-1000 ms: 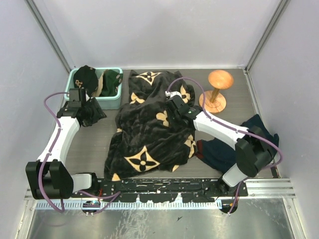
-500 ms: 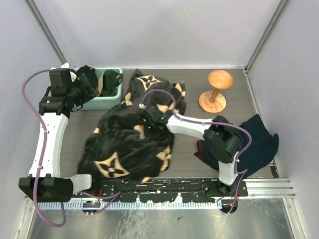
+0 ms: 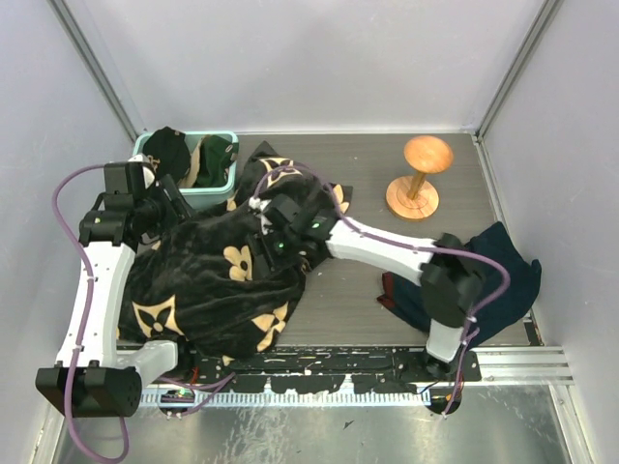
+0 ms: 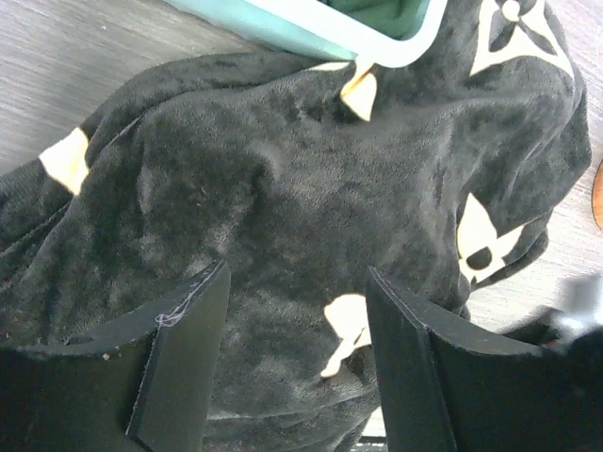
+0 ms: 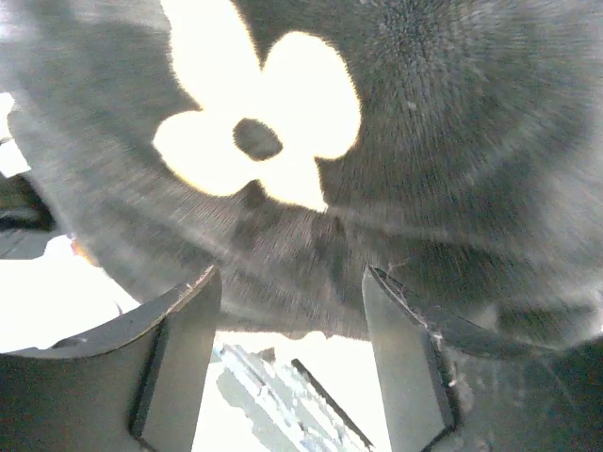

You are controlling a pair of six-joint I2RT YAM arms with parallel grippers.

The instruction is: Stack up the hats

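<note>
Dragged further left and toward the near edge since half a second ago: the black blanket (image 3: 208,290) with tan flower marks, now heaped over the left half of the table (image 3: 363,304). Raised as well, the left arm (image 3: 92,280), now above the blanket's far left corner. Stretched further across to the left, the right arm (image 3: 387,251), ending over the right part of the heap.

Inside the teal bin (image 3: 208,191) at the far left corner: the black hat (image 3: 166,150) on the left and the dark green hat (image 3: 218,155) on the right, pressed side by side, both rising above the rim. Against the bin's near wall, the blanket's far edge, touching it (plain in the left wrist view, with a sliver of green beyond the rim).

On the left gripper (image 4: 294,282): fingers apart, nothing pinched, well above the plush with the bin close ahead. On the right gripper (image 5: 290,273): fingers likewise spread, blanket filling the view just past the tips, very close and blurred; no fabric seen between the pads.

At the far right, a wooden stand (image 3: 421,179), upright, well apart from the blanket. Near the right edge, a dark navy cloth (image 3: 498,275), crumpled, partly under the right arm's elbow, with a reddish edge (image 3: 386,283) at its left side (too little showing to name).
</note>
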